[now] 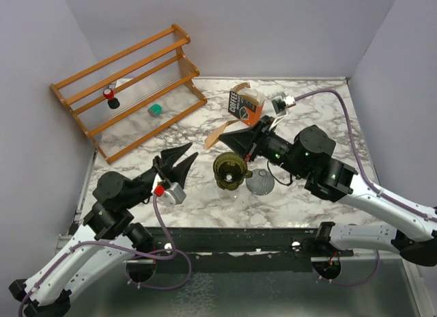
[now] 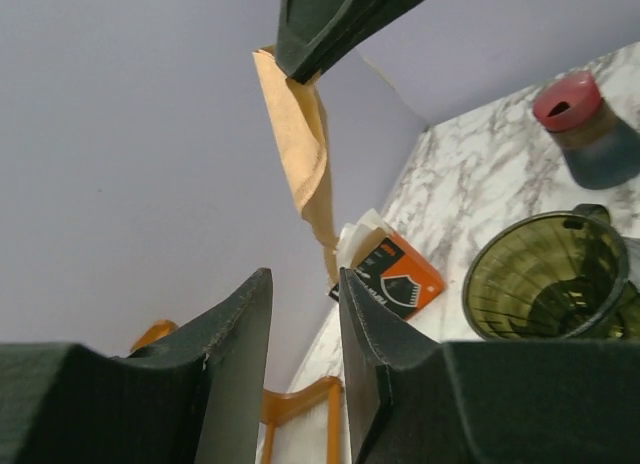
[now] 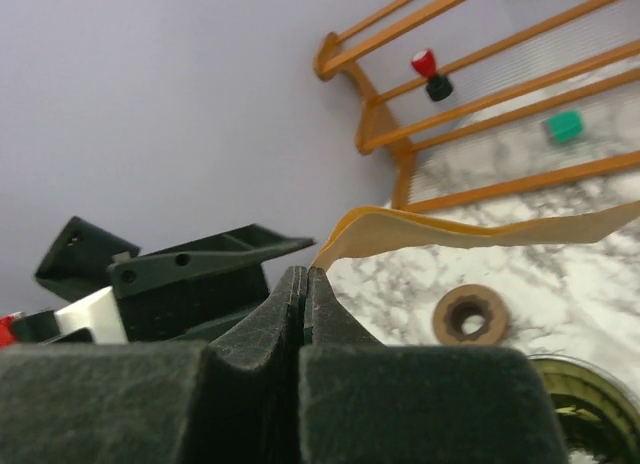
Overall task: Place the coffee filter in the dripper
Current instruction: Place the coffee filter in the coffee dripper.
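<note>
Coffee filter [image 1: 217,134]: thin brown paper, surely near weightless. It is limp and sags in a curl under its own weight. I judge it would crease or tear if tugged, so it is best pinched lightly at an edge.

Right tool [image 3: 303,289] is clamped on one edge and holds the filter in the air just past the far side of the dripper [image 1: 230,170], not yet inside. Left tool [image 2: 303,284] has jaws apart and empty, on the rack [image 1: 119,59] side of the dripper. It is near the paper's hanging end, apparently not touching.

- Left wrist: shows the filter dangling folded flat and the dripper cone empty. The top view flattens that droop.
- Right wrist: shows the pinch itself, plus a brown ring [image 3: 470,319] on the counter [image 1: 205,201] beside the dripper. I cannot find the ring in the top view.
</note>
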